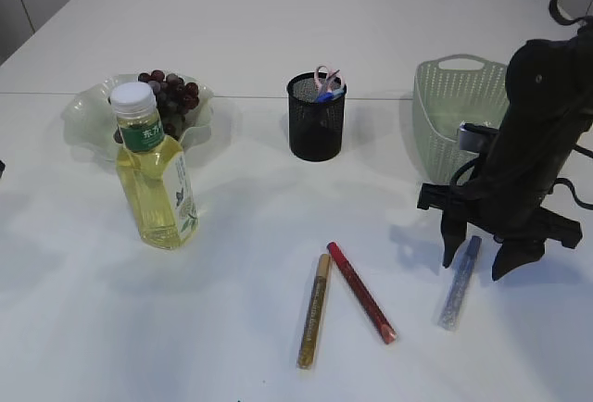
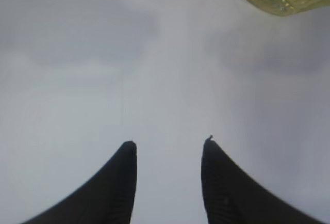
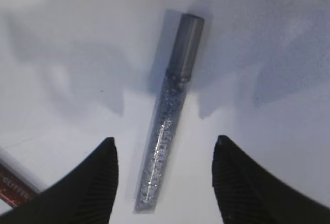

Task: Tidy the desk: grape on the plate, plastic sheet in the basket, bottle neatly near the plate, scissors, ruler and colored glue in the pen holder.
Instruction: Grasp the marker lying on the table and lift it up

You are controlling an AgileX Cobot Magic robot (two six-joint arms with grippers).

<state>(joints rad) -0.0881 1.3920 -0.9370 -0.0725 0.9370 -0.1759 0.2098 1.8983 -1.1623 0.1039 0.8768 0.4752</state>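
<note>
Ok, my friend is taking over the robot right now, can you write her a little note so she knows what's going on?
Right gripper: open, empty, straddling the silver-blue glue stick on the desk.
Left gripper: open, empty, over bare desk near the bottle.
Done: grapes on the plate; bottle standing in front of the plate; scissors in the pen holder.
Left: silver-blue, red and gold glue sticks lie on the desk and go in the pen holder.
Ruler and plastic sheet: not visible; the basket's inside is partly hidden.

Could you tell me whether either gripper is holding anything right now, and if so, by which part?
Nothing is held. The right gripper hangs open over the silver-blue glue stick, fingers either side without touching; the left gripper is open over bare desk.
</note>
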